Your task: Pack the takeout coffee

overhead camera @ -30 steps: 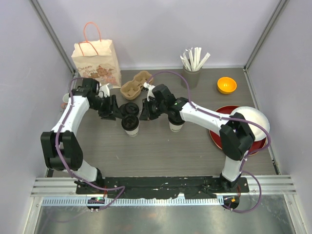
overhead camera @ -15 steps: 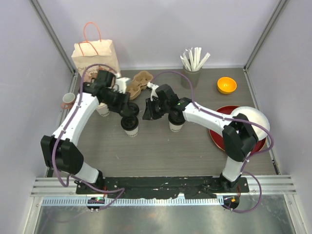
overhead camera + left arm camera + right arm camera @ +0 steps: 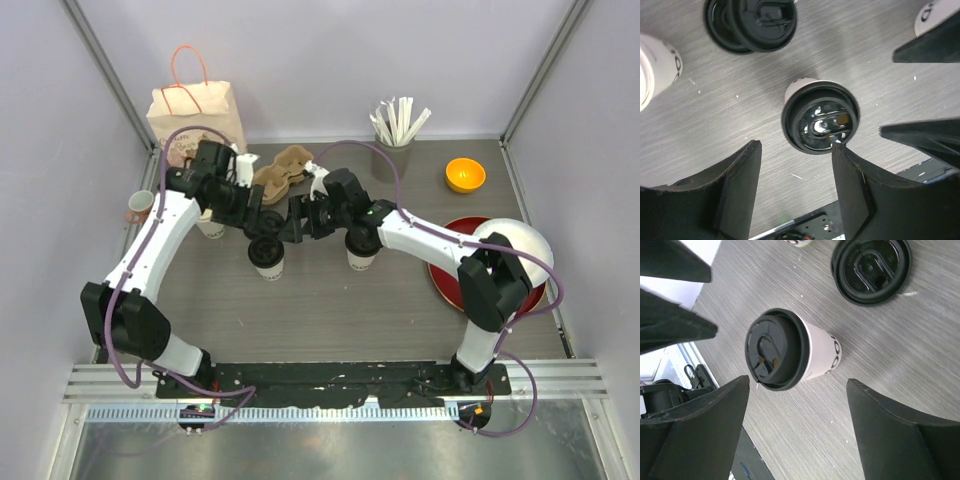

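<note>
While both grippers hang spread and empty, takeout coffee (image 3: 268,256) stands lidded on table (image 3: 330,310), close below left gripper (image 3: 796,160) and right gripper (image 3: 797,395). Judgement: one arm takes it, other backs off. Clamp paper wall under lid rim, not lid. Tight: loose lids (image 3: 757,22) just behind, spare cup (image 3: 657,65) near. Open table nearside. Carrier tray (image 3: 280,170) and paper bag (image 3: 197,120) sit at back.

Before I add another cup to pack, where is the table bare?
Bare: the near strip of table, between the lidded cup and the arm bases. Crowded: behind that cup, among loose lids, open cups and cardboard carrier.
</note>
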Controlling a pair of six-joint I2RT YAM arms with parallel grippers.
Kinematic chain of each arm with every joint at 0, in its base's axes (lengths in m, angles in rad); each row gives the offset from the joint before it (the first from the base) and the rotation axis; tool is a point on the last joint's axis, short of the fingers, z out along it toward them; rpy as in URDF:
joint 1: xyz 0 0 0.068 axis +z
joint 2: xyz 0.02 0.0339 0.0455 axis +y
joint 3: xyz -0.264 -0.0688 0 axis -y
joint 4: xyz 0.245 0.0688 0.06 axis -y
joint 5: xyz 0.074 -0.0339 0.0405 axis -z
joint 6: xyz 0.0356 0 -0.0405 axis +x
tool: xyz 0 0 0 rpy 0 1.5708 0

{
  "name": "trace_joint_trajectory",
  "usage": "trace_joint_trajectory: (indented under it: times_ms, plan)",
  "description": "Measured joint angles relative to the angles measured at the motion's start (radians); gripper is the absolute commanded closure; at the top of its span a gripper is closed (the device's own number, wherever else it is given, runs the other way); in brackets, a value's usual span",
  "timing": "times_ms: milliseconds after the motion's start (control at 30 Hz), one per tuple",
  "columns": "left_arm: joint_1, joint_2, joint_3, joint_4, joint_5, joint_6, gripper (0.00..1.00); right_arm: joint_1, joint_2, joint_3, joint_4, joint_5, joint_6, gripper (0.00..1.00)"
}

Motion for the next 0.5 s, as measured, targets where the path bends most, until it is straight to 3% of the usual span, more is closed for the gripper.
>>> trace_joint_trajectory:
  times_ms: [200, 233, 500]
  plan:
    - [0.19, -0.022, -0.176, 0.093, 0.09, -0.11, 0.34, 0.01, 0.039, 0.002, 0.075, -0.026, 0.022, 0.12]
    - [0.209, -0.022, -0.206, 0.108, 0.104, -0.127, 0.34, 0.013, 0.051, 0.003, 0.079, -0.025, 0.027, 0.16]
    - [0.213, -0.033, -0.317, 0.234, 0.22, -0.205, 0.35, 0.05, 0.179, 0.053, 0.091, -0.027, 0.082, 0.34]
